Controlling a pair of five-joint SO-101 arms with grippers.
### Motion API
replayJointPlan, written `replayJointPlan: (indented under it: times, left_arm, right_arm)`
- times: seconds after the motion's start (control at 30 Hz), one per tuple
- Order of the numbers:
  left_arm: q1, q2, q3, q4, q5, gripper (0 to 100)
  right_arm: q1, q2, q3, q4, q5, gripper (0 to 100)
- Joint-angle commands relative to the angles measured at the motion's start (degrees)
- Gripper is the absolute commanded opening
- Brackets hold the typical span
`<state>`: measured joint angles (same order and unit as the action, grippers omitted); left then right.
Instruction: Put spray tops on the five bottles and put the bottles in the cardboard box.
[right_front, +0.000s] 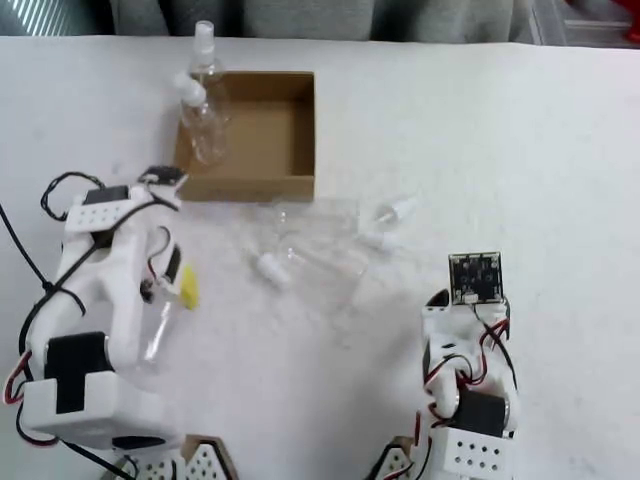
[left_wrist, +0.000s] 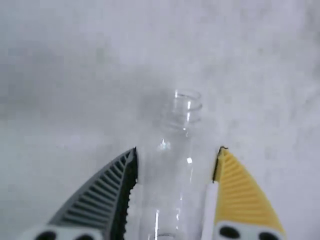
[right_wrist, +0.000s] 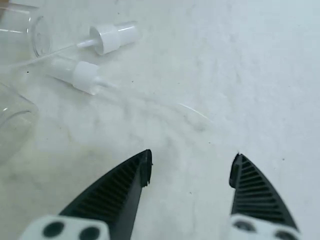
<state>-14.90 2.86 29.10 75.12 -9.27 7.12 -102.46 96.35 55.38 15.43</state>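
My left gripper (left_wrist: 177, 155) is shut on a clear bottle (left_wrist: 175, 165) that has no spray top; its open threaded neck (left_wrist: 186, 106) sticks out past the grey and yellow fingers. In the high view that gripper (right_front: 168, 290) is at the left of the table, in front of the cardboard box (right_front: 300, 180). My right gripper (right_wrist: 192, 165) hangs open over bare table, with two loose spray tops (right_wrist: 117, 36) (right_wrist: 82, 75) lying beyond its fingertips. Clear bottles (right_front: 325, 265) and spray tops (right_front: 272, 270) (right_front: 392, 213) lie mid-table.
Two bottles with spray tops are at the box's left side, one (right_front: 203, 125) leaning inside the box, the other (right_front: 205, 55) at its far left corner. The right arm (right_front: 465, 400) is folded near the front edge. White tabletop spreads to the right.
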Motion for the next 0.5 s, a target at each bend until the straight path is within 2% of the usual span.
replayJointPlan:
  times: [0.0, 0.23, 0.37, 0.47]
  left_arm:
    - [-0.04, -0.66, -2.29, -2.99, 10.99, 23]
    - [1.01, -2.86, 1.93, -9.14, 10.29, 29]
    - [1.01, -8.84, 4.84, -9.32, 10.20, 31]
    - [1.27, -14.90, 6.95, -9.41, 6.86, 34]
  right_arm:
    - [-0.31, -0.31, 0.53, 0.31, 0.70, 23.4]
    - [-0.31, -0.31, 0.53, 0.31, 0.79, 23.4]
    - [-0.31, -0.31, 0.53, 0.31, 0.79, 23.4]
    - [-0.31, -0.31, 0.53, 0.31, 0.79, 23.4]
